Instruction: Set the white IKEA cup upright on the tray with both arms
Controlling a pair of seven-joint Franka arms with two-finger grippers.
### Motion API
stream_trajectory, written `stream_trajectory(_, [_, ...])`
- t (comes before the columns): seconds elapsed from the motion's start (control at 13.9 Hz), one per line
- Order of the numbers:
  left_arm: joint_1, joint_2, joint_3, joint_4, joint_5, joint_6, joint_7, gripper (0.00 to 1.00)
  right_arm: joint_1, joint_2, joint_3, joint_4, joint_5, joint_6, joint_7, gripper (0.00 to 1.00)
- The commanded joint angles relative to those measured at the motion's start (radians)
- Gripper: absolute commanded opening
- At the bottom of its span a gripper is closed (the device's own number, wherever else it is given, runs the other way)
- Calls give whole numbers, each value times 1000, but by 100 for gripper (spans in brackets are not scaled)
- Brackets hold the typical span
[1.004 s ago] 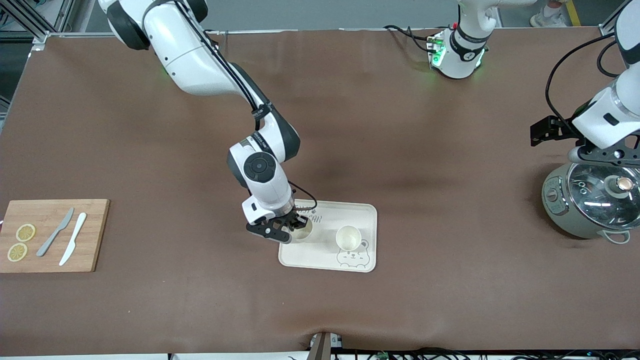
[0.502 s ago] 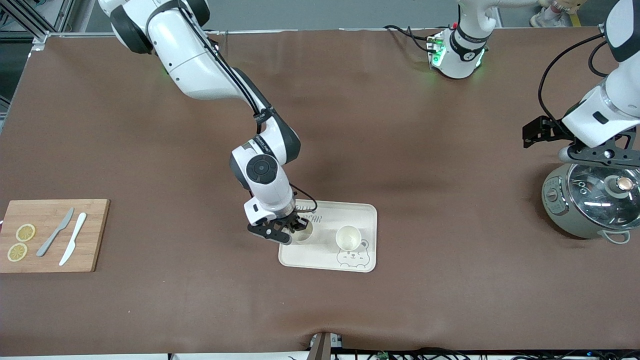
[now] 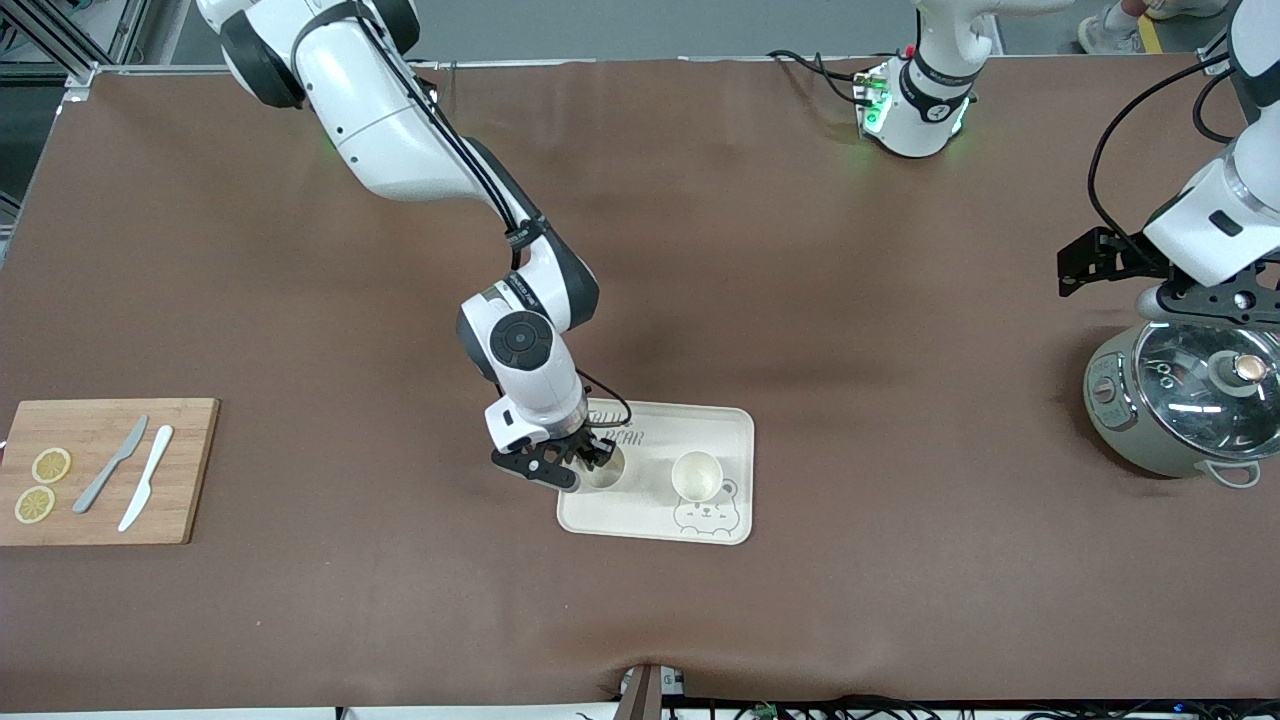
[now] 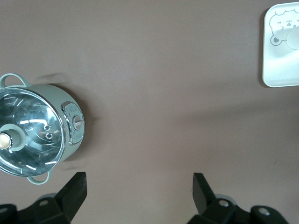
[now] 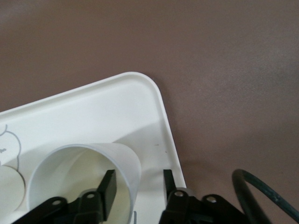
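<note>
Two white cups are seen upright on the tray (image 3: 650, 510): one cup (image 3: 697, 474) stands free by the bear drawing, a second cup (image 3: 606, 470) sits toward the right arm's end of the tray, near its corner. The right claw (image 3: 585, 462) is placed at that second cup, one finger inside the mouth and one outside, straddling the wall (image 5: 133, 170). A gap shows between the outer finger and the wall, so the claw is read as spread, not pinching. The left claw (image 4: 140, 186) is held spread over bare table beside the grey cooker (image 3: 1180, 400), well apart from the tray; that arm is waiting.

Risks, judged from this pose:
- If the claw is lifted off-vertical, the rim could be caught by the inner finger and the cup tipped.
- The cup is close to the tray rim, so a sideways drag could push it onto or over the rim.
- A tipped cup could roll into the free cup.
</note>
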Motion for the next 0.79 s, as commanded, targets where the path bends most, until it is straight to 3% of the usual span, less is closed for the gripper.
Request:
stream_trajectory(0.0, [4,6,-1,15,-14,5,-9,100,2,-69,-1,12,-21,-105,-13,100])
stream_trajectory(0.36, [2,6,-1,12,-13,5,-12,100,-50,-335,8,14,35,-508,-174,100])
stream_trajectory(0.5, [1,9,-1,13,-13,5,-12,100,-119,-457,2,14,130,-701,-315,100])
stream_trajectory(0.72, [2,9,-1,12,-13,5,-13,100,-245,-598,-3,14,134,-955,-525,100])
